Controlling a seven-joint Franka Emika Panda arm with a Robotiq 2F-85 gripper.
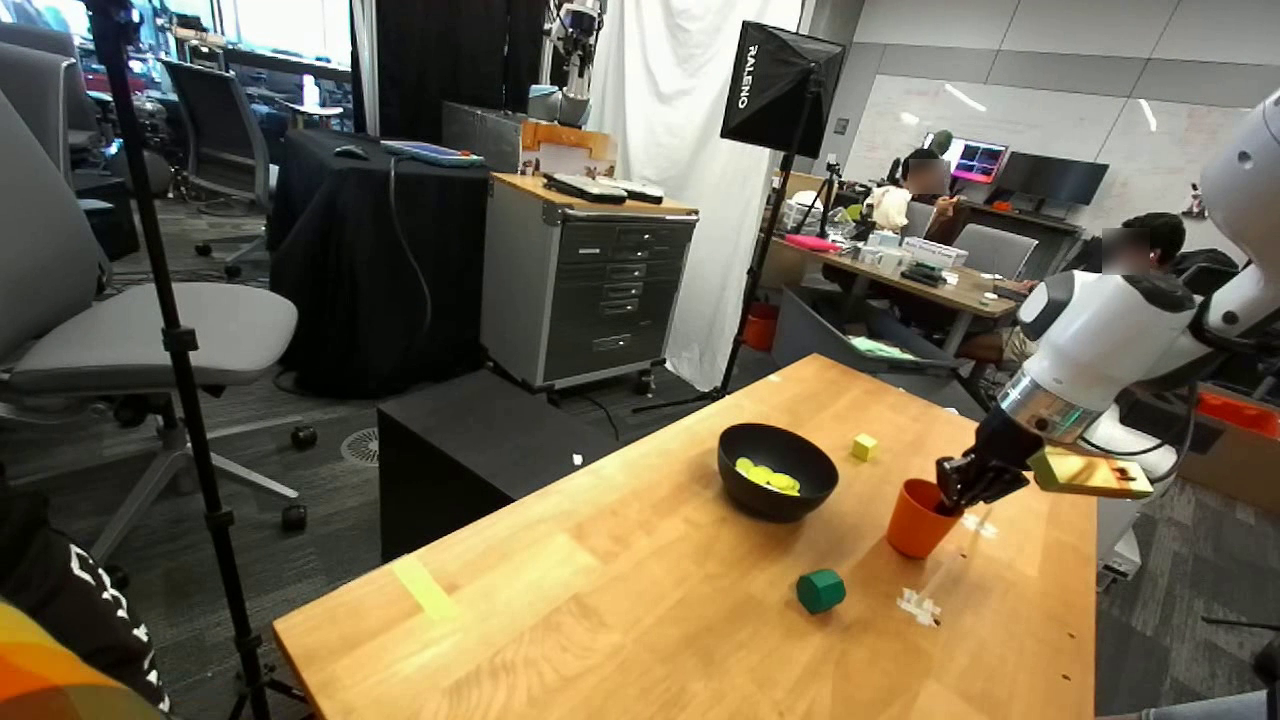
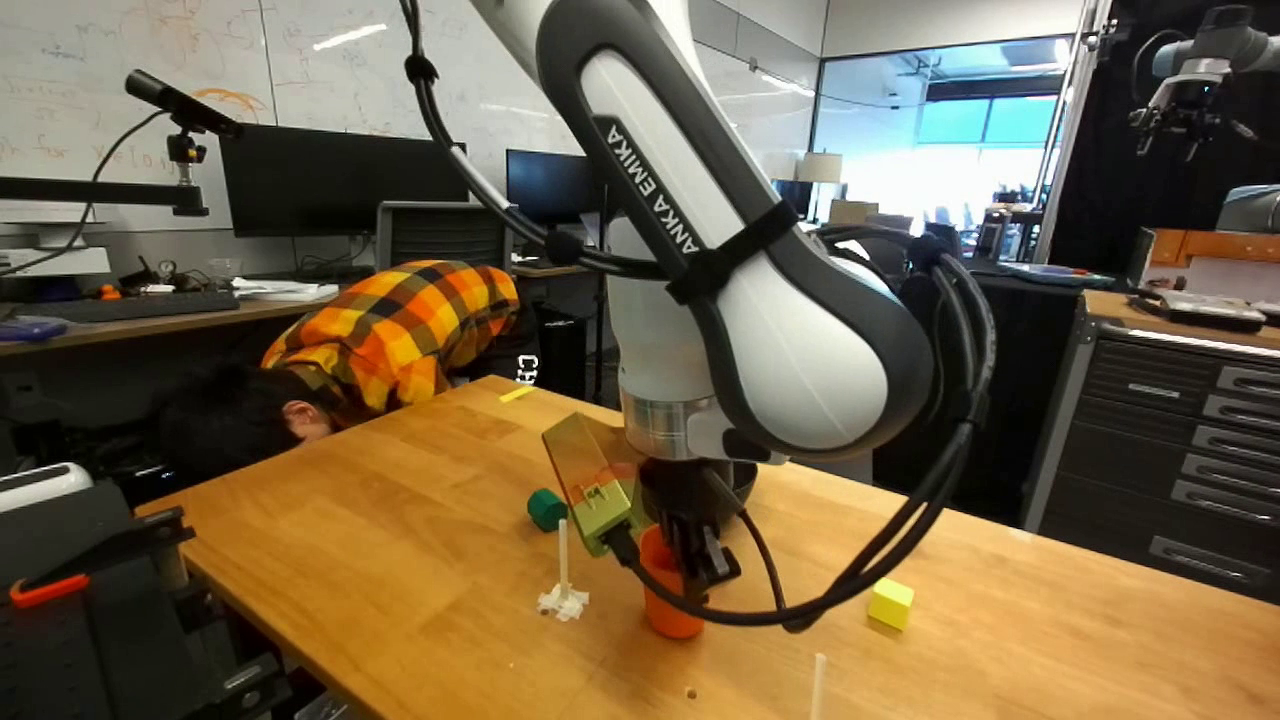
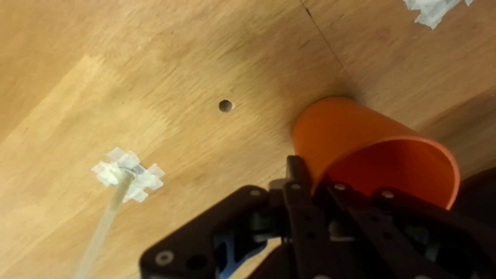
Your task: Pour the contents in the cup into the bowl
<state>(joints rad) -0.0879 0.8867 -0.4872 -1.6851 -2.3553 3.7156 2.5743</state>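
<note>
The orange-red cup [image 1: 912, 528] stands about upright at the table's right part in an exterior view; it also shows in an exterior view [image 2: 672, 618] and the wrist view [image 3: 345, 122]. My gripper [image 1: 950, 492] is shut on the cup's wall, one finger outside and one inside, in the wrist view [image 3: 314, 182]. No contents show in the visible part of the cup; its bottom is hidden. The black bowl [image 1: 765, 503] stands beside the cup, apart from it, and is mostly hidden behind the gripper in an exterior view [image 2: 743, 488]. Pale yellow contents [image 1: 768, 476] lie in the bowl.
A green block [image 1: 821, 591] lies near the cup and bowl. A yellow cube [image 1: 865, 447] lies beyond the bowl. Thin upright sticks [image 2: 563, 556] are taped to the table near the cup; one shows in the wrist view [image 3: 104, 223]. A person [image 2: 400, 325] bends by the table edge.
</note>
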